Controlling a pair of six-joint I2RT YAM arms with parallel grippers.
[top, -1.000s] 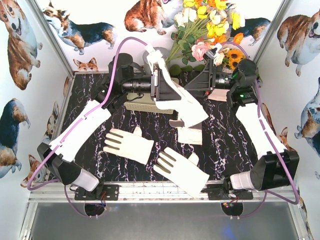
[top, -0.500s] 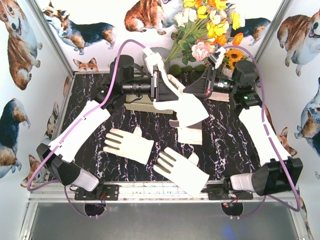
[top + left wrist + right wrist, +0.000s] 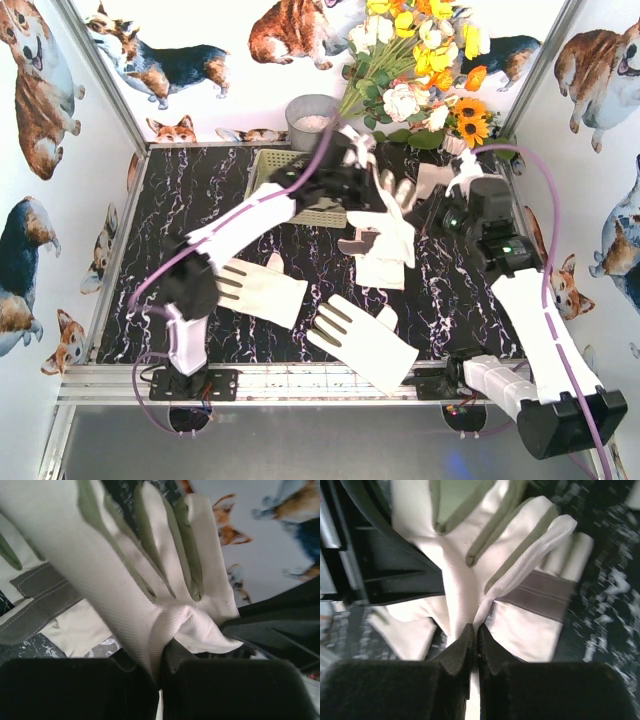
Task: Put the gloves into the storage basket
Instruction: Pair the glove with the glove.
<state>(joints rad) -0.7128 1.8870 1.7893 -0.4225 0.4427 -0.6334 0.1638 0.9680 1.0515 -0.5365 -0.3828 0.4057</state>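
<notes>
One cream-white glove (image 3: pixel 393 222) with grey finger patches hangs above the table's middle right, gripped from both sides. My left gripper (image 3: pixel 372 195) is shut on a fold of its fabric (image 3: pixel 150 580), which is bunched between the jaws (image 3: pixel 161 675). My right gripper (image 3: pixel 421 214) is shut on the same glove's edge (image 3: pixel 470 570), the jaws (image 3: pixel 476 635) pinched on it. Beneath lies another glove (image 3: pixel 380 268) with a grey band (image 3: pixel 540 595). Two more gloves (image 3: pixel 258 288) (image 3: pixel 362 342) lie flat near the front. The pale storage basket (image 3: pixel 262 175) stands at the back, partly behind my left arm.
A round grey pot (image 3: pixel 310 118) stands behind the basket. A bunch of artificial flowers (image 3: pixel 420 70) fills the back right corner. Walls with dog pictures close in the dark marbled table (image 3: pixel 180 210) on three sides.
My right gripper has shut on the hanging glove. The left arm has swung right and lower with the glove, uncovering the basket. The right arm's elbow has dropped toward the front right.
</notes>
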